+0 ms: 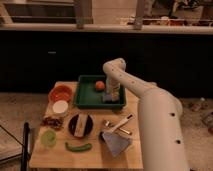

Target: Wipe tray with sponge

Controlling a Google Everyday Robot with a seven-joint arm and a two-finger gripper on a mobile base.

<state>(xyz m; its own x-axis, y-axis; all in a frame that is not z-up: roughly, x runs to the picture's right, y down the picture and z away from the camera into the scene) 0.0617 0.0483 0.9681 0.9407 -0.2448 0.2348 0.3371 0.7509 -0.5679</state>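
Item, frame centre: my claw (111, 95) down inside the green tray (86, 99) on the worktop (95, 152), over the sponge (109, 98); grip state I cannot tell; orange ball (100, 85) beside.

1. Gripper (112, 95): down inside the tray (86, 95) at its right side; hidden behind the wrist, too small to make out.
2. Sponge (109, 98): just a pale smudge under the gripper, edges not clear.
3. Tray's right rim: partly covered by the arm.
4. Arm (160, 130): base cut off at bottom edge.
5. Small dark items (50, 122) at table's left: too blurry to ID.
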